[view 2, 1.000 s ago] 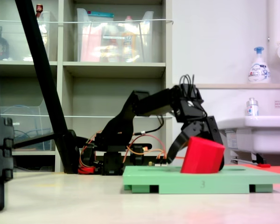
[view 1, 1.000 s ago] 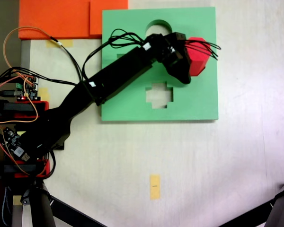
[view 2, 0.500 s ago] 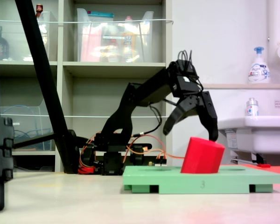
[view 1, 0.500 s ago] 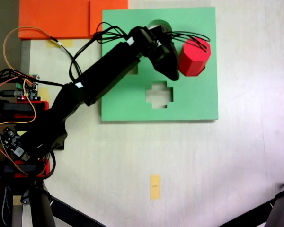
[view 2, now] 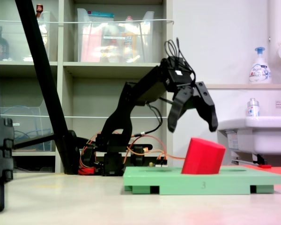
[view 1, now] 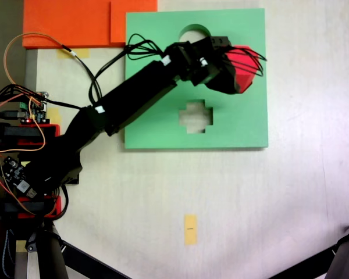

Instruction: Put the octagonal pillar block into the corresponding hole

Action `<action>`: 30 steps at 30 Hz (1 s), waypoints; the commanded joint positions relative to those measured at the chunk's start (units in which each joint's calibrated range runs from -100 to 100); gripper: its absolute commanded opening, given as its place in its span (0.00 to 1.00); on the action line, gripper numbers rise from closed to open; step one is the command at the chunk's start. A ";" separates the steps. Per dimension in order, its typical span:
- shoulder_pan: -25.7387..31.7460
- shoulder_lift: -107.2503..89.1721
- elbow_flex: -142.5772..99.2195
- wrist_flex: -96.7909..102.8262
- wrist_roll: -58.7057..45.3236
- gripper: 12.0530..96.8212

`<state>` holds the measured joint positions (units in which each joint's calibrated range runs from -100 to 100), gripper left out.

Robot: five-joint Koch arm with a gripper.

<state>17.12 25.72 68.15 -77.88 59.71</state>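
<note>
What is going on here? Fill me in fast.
A small black robot arm is working a red octagonal block into a green foam board. The block sits tilted on the board, one edge raised, so it is not seated flat in its cutout. The claw hangs open above the block, not touching it. The board's cross-shaped cutout and round cutout are empty.
</note>
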 commanded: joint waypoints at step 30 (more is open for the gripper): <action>-1.03 -5.75 2.14 -22.12 -1.81 0.55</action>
<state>15.85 27.77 68.35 -95.99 58.73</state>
